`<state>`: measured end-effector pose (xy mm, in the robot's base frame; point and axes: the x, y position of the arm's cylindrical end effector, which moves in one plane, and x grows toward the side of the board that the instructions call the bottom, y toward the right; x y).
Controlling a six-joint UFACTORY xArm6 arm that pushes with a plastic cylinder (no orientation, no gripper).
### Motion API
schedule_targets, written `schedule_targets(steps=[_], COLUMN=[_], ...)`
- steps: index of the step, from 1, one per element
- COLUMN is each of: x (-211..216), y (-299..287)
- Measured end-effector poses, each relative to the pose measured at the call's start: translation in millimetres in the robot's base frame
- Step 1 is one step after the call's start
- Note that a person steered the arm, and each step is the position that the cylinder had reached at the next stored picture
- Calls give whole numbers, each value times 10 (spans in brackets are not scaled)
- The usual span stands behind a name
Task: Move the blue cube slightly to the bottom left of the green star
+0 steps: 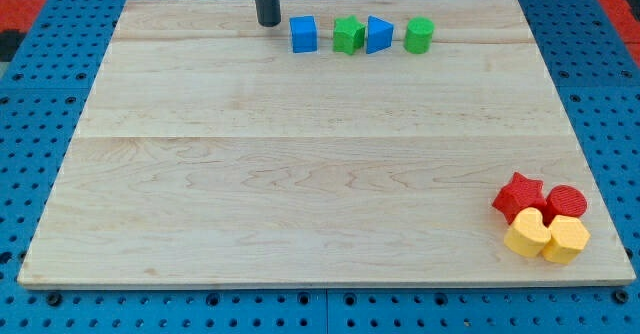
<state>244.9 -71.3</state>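
Pale matt wooden board (300, 174); smooth plastic-looking blue cube (303, 34).

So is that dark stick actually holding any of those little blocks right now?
No, nothing is held. My tip is a bare rod that only pushes; it stands just to the view's left of the blue cube, with a small gap between them.

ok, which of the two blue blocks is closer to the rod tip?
The blue cube, just right of my tip; the blue triangular block sits beyond the green star.

blue triangle (378, 35), green cylinder (419, 35), red star (519, 195), red cylinder (566, 203), 2 yellow blocks (527, 234), wooden board (300, 174)
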Motion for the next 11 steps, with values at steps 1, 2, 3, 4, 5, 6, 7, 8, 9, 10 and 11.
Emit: schedule_targets(steps=[1,2,3,4,5,6,7,8,9,10,11], x=[145,12,-146,-147,-140,-29,-19,22,57,64,118], y=[151,160,168,622,856,758,357,152,328,568,577])
